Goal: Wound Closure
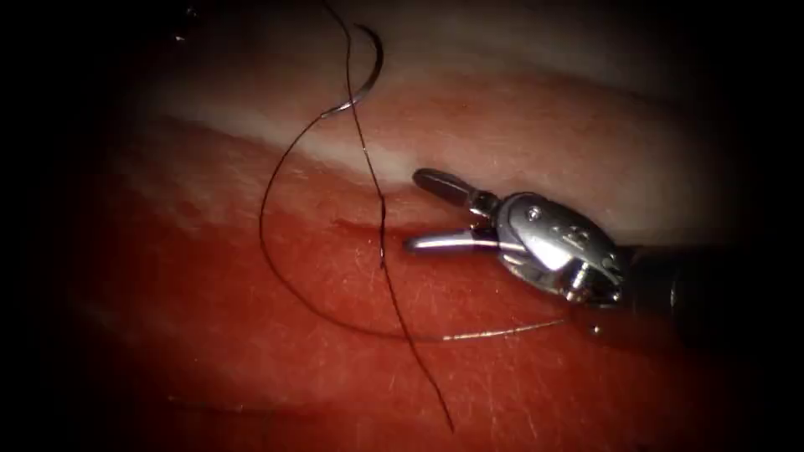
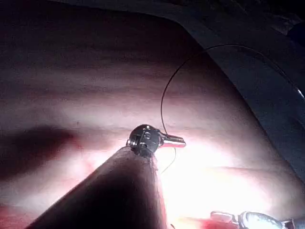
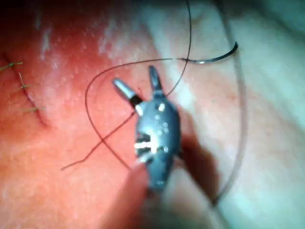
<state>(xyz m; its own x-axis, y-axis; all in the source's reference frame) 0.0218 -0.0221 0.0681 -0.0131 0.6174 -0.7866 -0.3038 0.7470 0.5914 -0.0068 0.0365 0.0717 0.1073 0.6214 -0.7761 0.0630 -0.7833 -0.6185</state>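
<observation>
The right tool (image 1: 412,209) lay over the tissue (image 1: 519,151) with its jaws spread apart, grasping nothing; its tips pointed left at the short cut (image 1: 356,226). The needle (image 1: 364,71) rested free on the pale far band of tissue, left of the right tool, held by neither tool and apparently not in the tissue. The thread (image 1: 276,268) ran from the needle's end in a wide loop left of the cut and back under the right tool; a second strand crossed the cut toward the near edge. In the left wrist view the left tool (image 2: 174,140) showed its jaws seemingly closed; whether they gripped the thread beside them I could not tell. Earlier stitches (image 3: 24,88) sat on the tissue.
</observation>
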